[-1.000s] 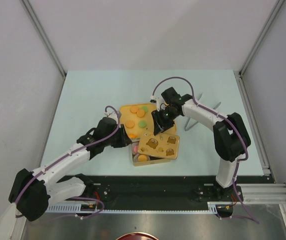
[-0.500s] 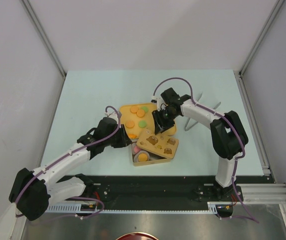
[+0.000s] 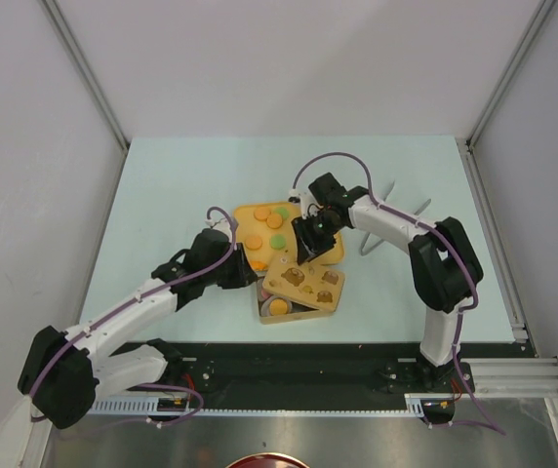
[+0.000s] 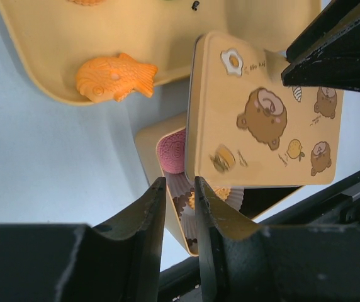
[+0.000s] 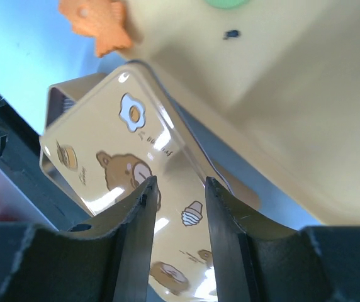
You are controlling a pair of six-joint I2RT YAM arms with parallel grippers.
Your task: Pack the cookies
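- We saw the cookies (image 3: 255,242) as small flat round discs, orange and green, lying loose on the yellow tray (image 3: 243,226).
- An orange fish-shaped piece (image 4: 114,77) lay inside the tray by its rim, near the tin (image 4: 147,141).
- In the tin we saw a pink cookie (image 4: 172,151) with a patterned face and an orange disc (image 3: 278,307). The lid hid the rest.
- The lid (image 4: 262,119), tan with bear prints, lay askew over the tin and covered most of it.
- The right gripper (image 5: 180,182) had its fingers narrowly apart with the tips at the lid's far edge. We couldn't tell whether it was pinching the lid.
- The left gripper (image 4: 180,182) had a narrow gap and sat at the tin's wall. We couldn't tell whether it had a grip.
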